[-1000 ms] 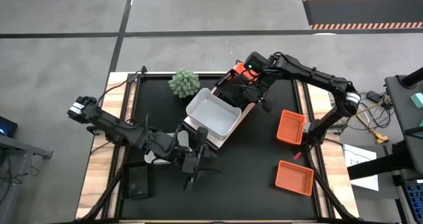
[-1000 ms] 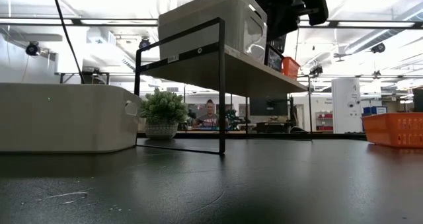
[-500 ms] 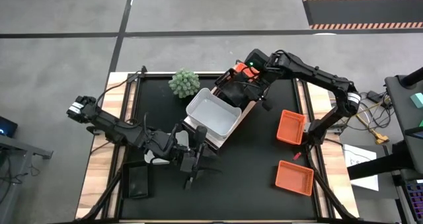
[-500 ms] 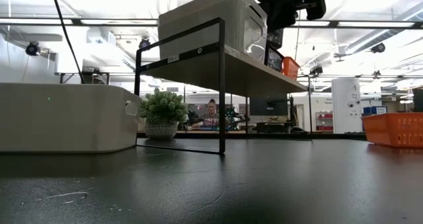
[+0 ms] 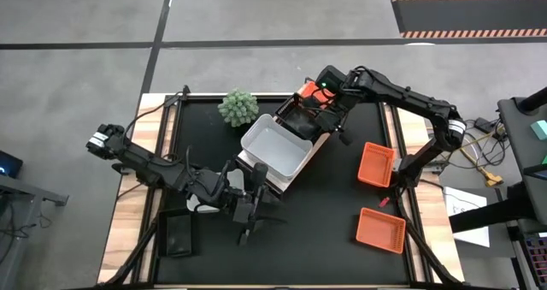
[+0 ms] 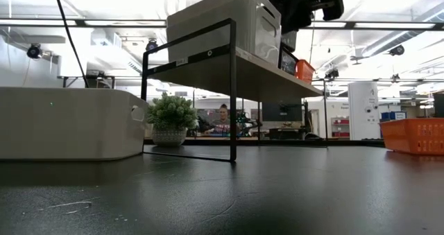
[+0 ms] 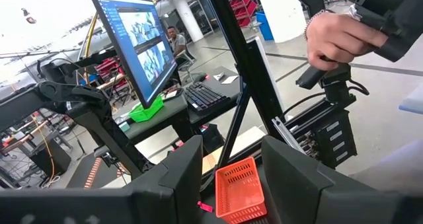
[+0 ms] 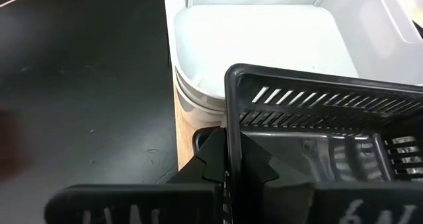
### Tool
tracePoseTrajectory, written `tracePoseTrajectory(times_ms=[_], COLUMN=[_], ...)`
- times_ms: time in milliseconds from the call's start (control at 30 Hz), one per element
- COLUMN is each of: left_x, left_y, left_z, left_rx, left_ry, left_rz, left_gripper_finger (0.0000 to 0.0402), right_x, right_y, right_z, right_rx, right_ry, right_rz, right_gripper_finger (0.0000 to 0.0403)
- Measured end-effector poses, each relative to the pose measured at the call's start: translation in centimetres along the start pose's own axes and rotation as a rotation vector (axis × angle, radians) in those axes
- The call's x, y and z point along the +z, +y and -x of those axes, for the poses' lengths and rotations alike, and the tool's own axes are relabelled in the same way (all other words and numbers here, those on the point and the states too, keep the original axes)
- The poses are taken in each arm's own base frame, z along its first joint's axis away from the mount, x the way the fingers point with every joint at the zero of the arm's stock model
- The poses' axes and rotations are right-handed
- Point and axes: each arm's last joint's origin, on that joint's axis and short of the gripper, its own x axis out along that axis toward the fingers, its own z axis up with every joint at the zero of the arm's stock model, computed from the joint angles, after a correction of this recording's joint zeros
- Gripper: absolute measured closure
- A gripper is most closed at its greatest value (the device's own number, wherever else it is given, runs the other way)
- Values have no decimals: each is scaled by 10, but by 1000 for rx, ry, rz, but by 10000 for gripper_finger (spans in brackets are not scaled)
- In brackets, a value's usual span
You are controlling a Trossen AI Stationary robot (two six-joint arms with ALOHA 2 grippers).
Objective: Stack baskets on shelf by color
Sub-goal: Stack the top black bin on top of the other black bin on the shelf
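Observation:
My right gripper (image 5: 314, 112) is shut on a black slatted basket (image 8: 317, 138) over the light-wood shelf (image 5: 318, 145), between a white basket (image 5: 275, 146) standing on the shelf and an orange-red basket (image 5: 308, 91) at the shelf's far end. In the low view the right gripper (image 6: 300, 16) shows above the shelf (image 6: 236, 62). My left gripper (image 5: 256, 206) hangs open over the table near the shelf's near end, touching nothing. Below the left arm a second white basket (image 5: 195, 206) rests on the table. My right gripper pinches the black basket's end wall (image 8: 232, 128) at its rim, one finger inside the basket and one outside. The fingers come from above, slanting toward the table's left. The basket reaches away from the fingers over the shelf; whether its bottom rests there I cannot tell.
Two orange-red baskets (image 5: 376, 164) (image 5: 380, 228) lie on the table's right side. A black basket (image 5: 178, 234) lies at the near left. A green spiky plant (image 5: 238, 107) stands beside the shelf's far left corner. A person's hand (image 7: 337, 36) shows beyond the table.
My right gripper has stayed about where it was above the shelf with the black basket, staying shut on it.

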Motion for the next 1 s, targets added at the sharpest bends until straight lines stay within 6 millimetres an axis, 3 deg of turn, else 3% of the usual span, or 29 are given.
tracePoseTrajectory(times_ms=[500, 1000], left_x=[0, -2], left_y=[0, -1], left_z=[0, 0], left_rx=[0, -3], left_ry=[0, 7], left_rz=[0, -1], left_gripper_finger=[261, 261], right_x=[-8, -6], right_y=[1, 1], right_z=[-6, -5], right_rx=[-6, -25], right_ry=[56, 50], right_rz=[-11, -111], right_gripper_finger=[389, 314])
